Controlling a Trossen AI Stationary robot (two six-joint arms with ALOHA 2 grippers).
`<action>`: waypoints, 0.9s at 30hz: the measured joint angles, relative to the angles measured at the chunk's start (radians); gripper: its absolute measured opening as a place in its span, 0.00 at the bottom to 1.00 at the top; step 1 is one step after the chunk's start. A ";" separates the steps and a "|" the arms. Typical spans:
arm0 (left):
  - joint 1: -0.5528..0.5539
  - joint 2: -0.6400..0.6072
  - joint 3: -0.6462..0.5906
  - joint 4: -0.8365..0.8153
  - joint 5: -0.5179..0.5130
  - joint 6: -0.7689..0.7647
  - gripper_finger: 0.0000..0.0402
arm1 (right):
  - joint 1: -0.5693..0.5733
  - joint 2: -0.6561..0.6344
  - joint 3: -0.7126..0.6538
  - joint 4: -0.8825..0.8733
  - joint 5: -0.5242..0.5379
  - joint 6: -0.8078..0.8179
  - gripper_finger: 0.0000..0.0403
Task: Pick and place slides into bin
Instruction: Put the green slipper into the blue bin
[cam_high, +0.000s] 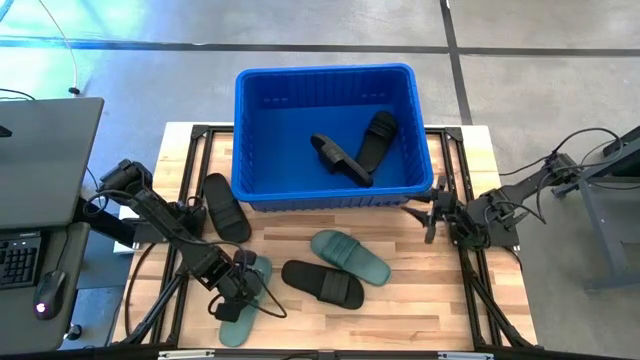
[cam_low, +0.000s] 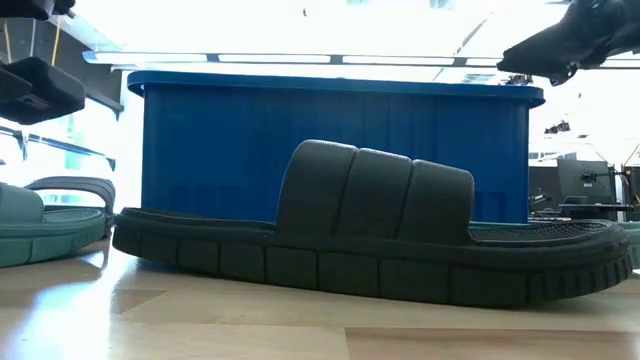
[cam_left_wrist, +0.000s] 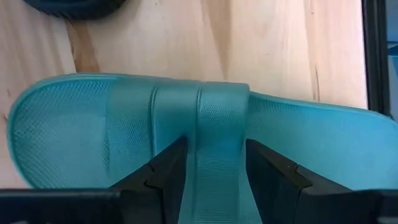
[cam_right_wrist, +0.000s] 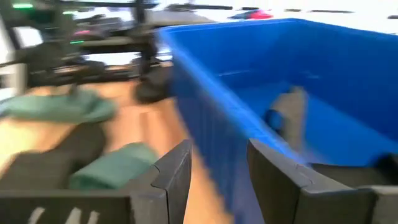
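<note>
Two black slides (cam_high: 352, 150) already in bin (cam_high: 250, 130); four left on table nr its front. Left gripper (cam_left_wrist: 214, 168) above green slide (cam_left_wrist: 199, 140) strap, fingers open, ready to clamp. Right gripper (cam_right_wrist: 217, 177) empty, open, at bin front-right corner.

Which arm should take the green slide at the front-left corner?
Left. Its gripper is open, fingers above that green slide's strap. The right gripper is empty beside the bin's front right corner.
</note>
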 joint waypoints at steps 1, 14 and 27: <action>0.000 0.000 0.000 -0.001 0.007 -0.003 0.37 | 0.000 0.000 0.000 -0.002 0.017 0.006 0.36; -0.002 0.000 0.093 -0.077 0.016 -0.084 0.37 | 0.000 0.000 0.000 -0.005 -0.059 0.005 0.36; 0.000 0.063 0.101 -0.065 0.076 -0.205 0.37 | 0.000 0.000 0.000 -0.006 -0.072 0.005 0.36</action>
